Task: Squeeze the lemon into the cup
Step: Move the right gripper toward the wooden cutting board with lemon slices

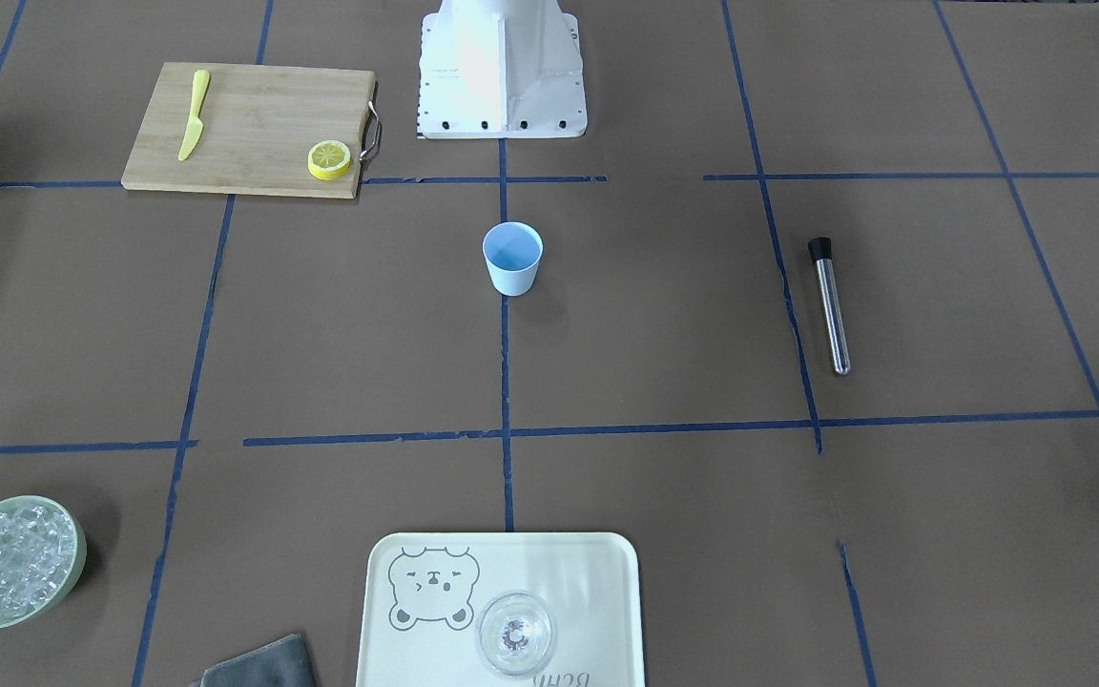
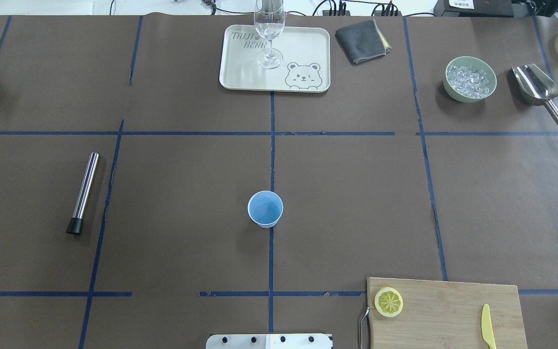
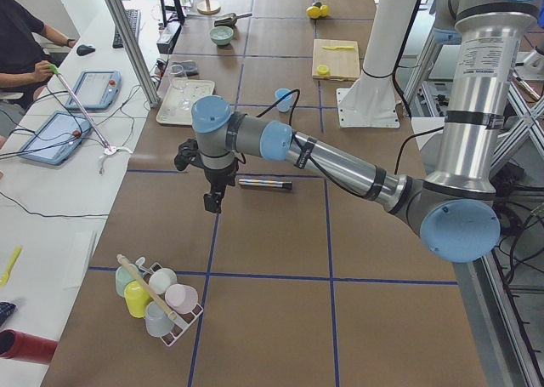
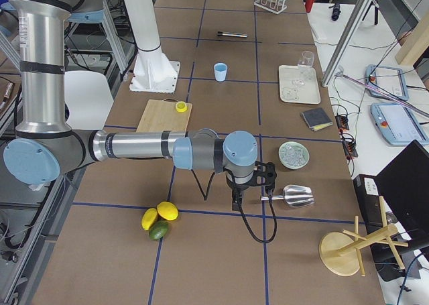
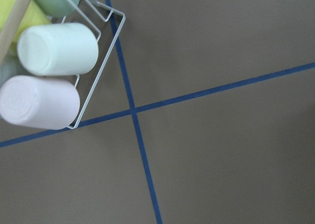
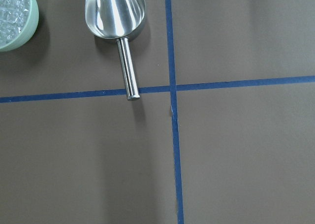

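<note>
A lemon slice [image 1: 329, 159] lies on the corner of a bamboo cutting board [image 1: 254, 114], near its metal handle; it also shows in the overhead view [image 2: 388, 301]. The light-blue cup [image 1: 512, 258] stands upright at the table's middle [image 2: 265, 209], empty. Neither gripper shows in the overhead view; only the tip of my left one shows at the front view's right edge. My left gripper [image 3: 211, 204] hangs over the table's left end, far from the cup. My right gripper [image 4: 236, 203] hangs over the right end beside a metal scoop. Both grippers are open. No fingers show in the wrist views.
A yellow plastic knife [image 1: 193, 114] lies on the board. A steel muddler [image 2: 83, 193] lies left of the cup. A tray [image 2: 240, 72] with a clear glass [image 2: 269, 34], a grey cloth [image 2: 362, 40], an ice bowl [image 2: 470, 78] and scoop [image 2: 538, 89] stand at the far side. A cup rack [image 5: 54, 61] is under my left wrist.
</note>
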{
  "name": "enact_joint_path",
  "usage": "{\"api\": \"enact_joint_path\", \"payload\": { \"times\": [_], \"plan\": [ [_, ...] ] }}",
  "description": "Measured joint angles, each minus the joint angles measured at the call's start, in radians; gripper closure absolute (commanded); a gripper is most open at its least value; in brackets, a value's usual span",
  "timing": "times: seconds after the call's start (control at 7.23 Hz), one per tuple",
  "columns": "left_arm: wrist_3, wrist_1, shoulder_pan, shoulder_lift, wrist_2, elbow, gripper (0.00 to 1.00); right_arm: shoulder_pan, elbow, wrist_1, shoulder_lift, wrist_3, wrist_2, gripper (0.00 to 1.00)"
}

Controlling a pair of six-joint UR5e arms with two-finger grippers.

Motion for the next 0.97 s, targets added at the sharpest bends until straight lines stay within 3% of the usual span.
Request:
{"api": "enact_joint_path", "payload": {
  "times": [0.69, 0.97],
  "plan": [
    [-0.406, -0.029, 0.283, -0.164, 0.004, -0.017, 0.0, -0.112, -0.006, 0.004, 0.067, 0.006, -0.022, 0.0],
    [-0.517, -0.153, 0.373, -0.184, 0.021, 0.049, 0.0, -0.114, -0.015, 0.051, 0.071, 0.034, -0.039, 0.0]
  ]
}}
